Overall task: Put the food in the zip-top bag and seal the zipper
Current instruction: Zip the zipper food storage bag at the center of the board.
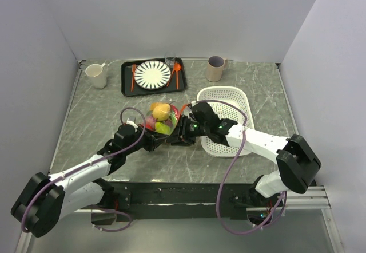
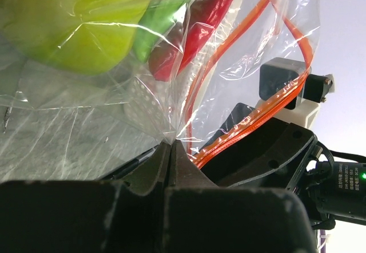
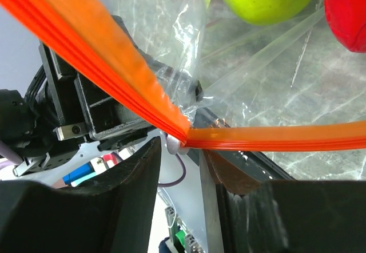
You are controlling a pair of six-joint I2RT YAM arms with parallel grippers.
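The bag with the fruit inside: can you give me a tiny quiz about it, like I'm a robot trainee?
1. True or false: the food lies in the white basket.
2. What is the left gripper pinching? A) the clear plastic of the zip-top bag B) a mug C) a fork
3. Fill in: the zipper is coloured ____.
Key: 1 false, it is inside the bag; 2 A; 3 orange.
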